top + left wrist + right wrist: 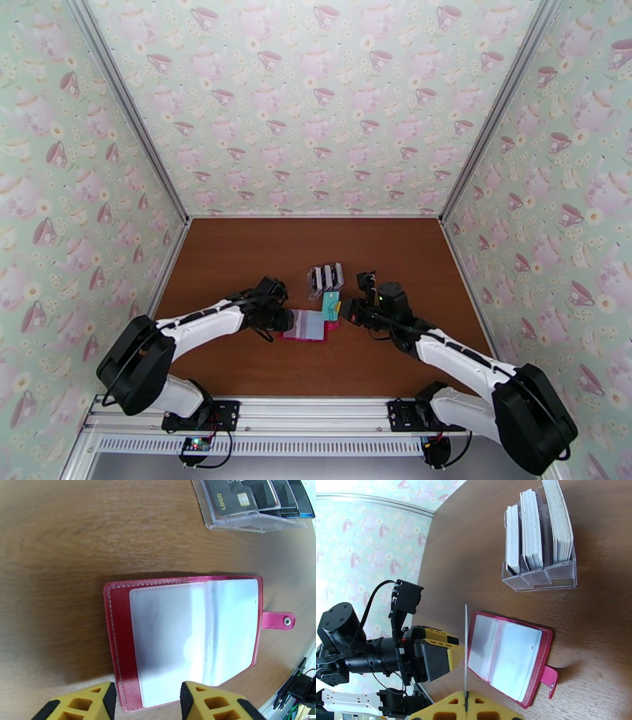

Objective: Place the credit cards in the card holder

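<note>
The red card holder (310,326) lies open and flat on the brown table, pale pockets up (189,638), its snap tab (278,621) pointing away from the left arm. My left gripper (286,320) stands open at its left edge, and the wallet's near corner lies under the gap between the yellow fingers (98,701). My right gripper (342,310) is shut on a teal credit card (331,303), held upright just right of the wallet. In the right wrist view that card (465,645) shows edge-on, rising from the shut gripper (466,703) between the left gripper (434,657) and the card holder (509,657).
A clear plastic slotted stand (325,278) with several more cards stands just behind the wallet (539,539) (252,503). Patterned walls close in the table on the left, right and back.
</note>
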Motion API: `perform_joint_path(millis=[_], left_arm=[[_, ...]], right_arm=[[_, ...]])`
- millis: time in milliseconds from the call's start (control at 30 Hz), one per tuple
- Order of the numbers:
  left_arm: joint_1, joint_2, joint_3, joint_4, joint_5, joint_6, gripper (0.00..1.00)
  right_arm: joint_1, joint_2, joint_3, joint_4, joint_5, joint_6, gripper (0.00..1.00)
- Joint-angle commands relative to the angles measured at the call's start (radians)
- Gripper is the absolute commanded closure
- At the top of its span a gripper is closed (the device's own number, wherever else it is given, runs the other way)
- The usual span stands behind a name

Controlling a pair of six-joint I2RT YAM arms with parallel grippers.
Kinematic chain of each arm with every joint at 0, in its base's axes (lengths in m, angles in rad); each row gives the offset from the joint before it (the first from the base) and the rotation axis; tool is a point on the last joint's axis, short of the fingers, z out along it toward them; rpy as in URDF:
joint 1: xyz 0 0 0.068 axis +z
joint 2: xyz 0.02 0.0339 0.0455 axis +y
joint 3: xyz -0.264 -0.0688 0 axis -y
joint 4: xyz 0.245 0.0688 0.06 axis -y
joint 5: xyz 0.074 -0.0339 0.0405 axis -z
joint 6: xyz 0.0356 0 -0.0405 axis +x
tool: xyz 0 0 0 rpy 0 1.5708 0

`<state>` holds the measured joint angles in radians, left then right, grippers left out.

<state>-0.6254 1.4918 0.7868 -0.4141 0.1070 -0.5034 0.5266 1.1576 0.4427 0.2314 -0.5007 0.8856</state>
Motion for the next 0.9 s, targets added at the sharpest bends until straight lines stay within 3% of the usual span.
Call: perform_joint_path(millis=[0,867], left_arm=[[-0.005,0.017,-0.018,0.034,-0.022,0.019,0.51],[-0.004,0.05,-0.103,0.083,-0.011,-0.011,0.58]], right_arm=[[0.018,0.037,-0.034,0.123,-0.016,0.043,1.0],[0.133,0.369,-0.056,0.479,0.002,0.155,1.0]])
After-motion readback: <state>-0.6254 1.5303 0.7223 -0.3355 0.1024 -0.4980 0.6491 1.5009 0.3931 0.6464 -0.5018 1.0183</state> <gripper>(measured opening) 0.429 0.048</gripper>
